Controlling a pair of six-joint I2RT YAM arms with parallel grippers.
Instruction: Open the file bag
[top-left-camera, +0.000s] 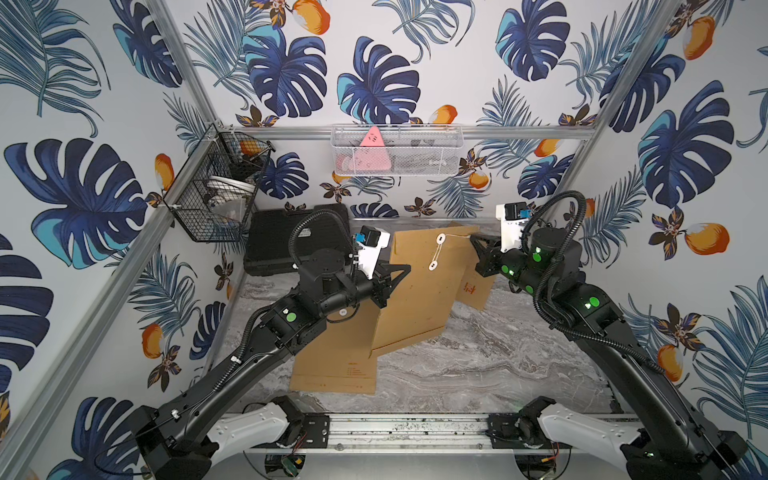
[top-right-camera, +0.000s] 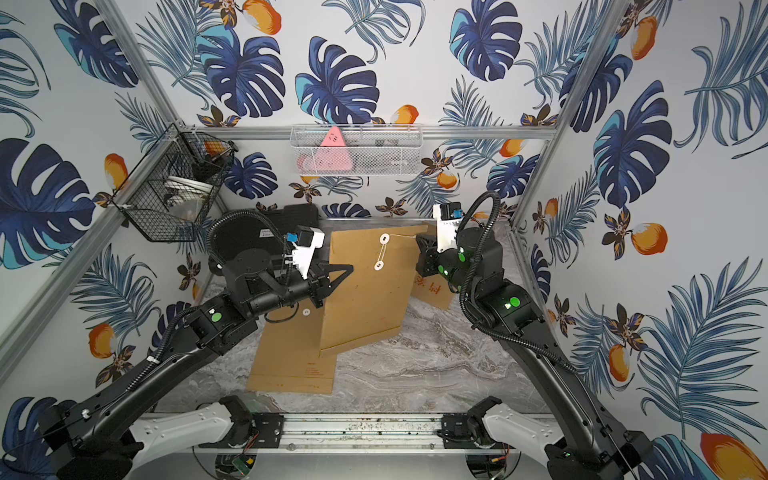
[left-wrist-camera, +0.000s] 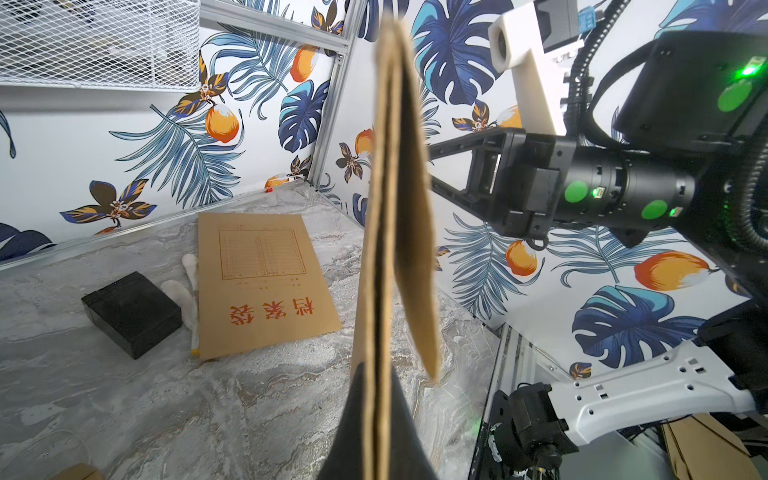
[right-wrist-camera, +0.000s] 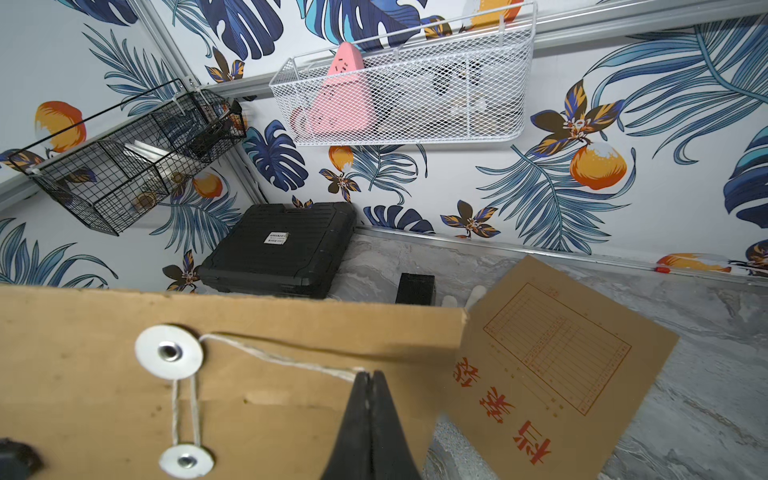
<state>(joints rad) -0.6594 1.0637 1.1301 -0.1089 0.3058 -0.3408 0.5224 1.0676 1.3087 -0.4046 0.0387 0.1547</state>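
Left gripper (left-wrist-camera: 376, 376) clamped on edge of file bag (top-left-camera: 419, 291), held upright above table (top-left-camera: 478, 365). String (right-wrist-camera: 282, 359) judged partly unwound: loops left between upper disc (top-left-camera: 440, 238) and lower disc (top-left-camera: 433, 265), end pinched by right gripper (right-wrist-camera: 368, 376). Flap not yet lifted. Bags counted: three, with near bag (top-left-camera: 332, 370) and far bag (top-left-camera: 478, 293) flat.

Black case (top-left-camera: 270, 243) lies at the back — white mesh basket (top-left-camera: 436, 162) holds a pink wedge (top-left-camera: 371, 154).

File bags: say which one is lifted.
The file bag with string discs, held up by the left gripper; the right gripper pinches its string. The front bag and back bag lie flat.
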